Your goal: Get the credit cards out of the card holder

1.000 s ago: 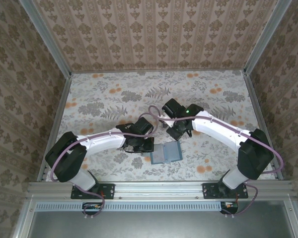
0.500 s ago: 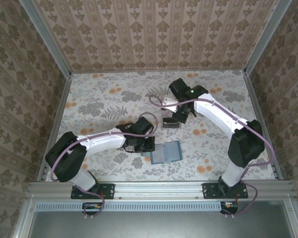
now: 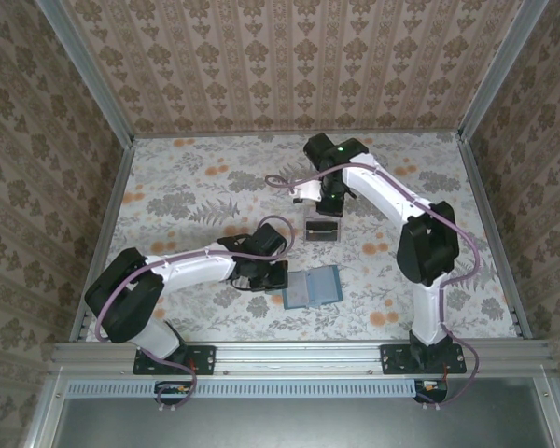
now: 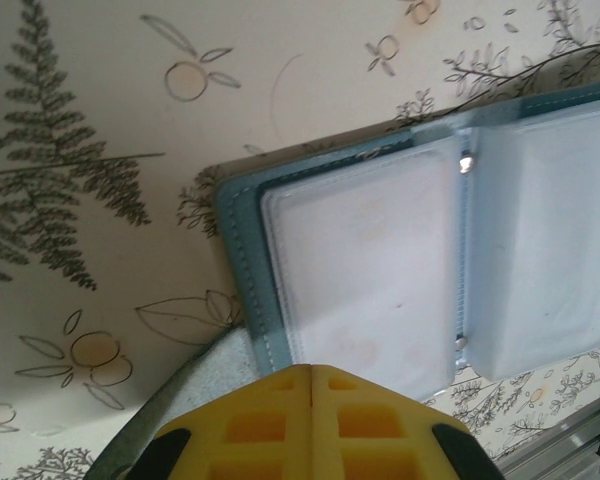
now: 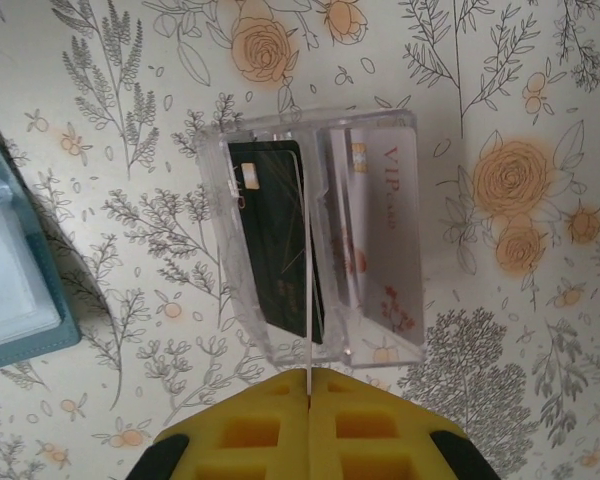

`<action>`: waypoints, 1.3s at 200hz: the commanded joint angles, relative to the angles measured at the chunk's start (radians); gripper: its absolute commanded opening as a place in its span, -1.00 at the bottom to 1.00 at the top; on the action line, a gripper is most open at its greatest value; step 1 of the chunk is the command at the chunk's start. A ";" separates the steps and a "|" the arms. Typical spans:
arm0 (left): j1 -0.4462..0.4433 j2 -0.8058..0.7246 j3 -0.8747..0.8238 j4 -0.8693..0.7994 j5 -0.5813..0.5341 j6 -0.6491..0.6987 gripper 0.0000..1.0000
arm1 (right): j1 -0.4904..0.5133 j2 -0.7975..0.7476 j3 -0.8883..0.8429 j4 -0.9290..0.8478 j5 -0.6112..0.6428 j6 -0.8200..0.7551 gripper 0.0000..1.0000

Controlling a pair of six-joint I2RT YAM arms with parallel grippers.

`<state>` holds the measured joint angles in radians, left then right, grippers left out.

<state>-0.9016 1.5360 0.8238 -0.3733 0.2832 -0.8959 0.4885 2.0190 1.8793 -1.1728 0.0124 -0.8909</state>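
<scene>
Floral cloth (image 3: 187, 187) carries the open holder (image 3: 313, 287); left gripper (image 4: 312, 372), jaws pressed together, sits at its edge; right gripper (image 5: 308, 378) seemingly pinches a card (image 5: 305, 300) edge-on over the tray (image 5: 380, 350); best lower it square to a slot, then release.

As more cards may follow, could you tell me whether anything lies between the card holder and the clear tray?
Nothing visible: bare table separates the card holder and clear tray. The left gripper is at the holder's edge; the right gripper, pinching a credit card, is by the tray.
</scene>
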 commanded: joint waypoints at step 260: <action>0.035 -0.043 0.004 -0.083 -0.004 -0.005 -0.92 | -0.028 0.217 0.211 -0.064 0.096 -0.128 -0.52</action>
<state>-0.8753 1.5150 0.8230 -0.4252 0.2836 -0.8982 0.4644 2.2284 2.0659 -1.2781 0.0490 -1.0355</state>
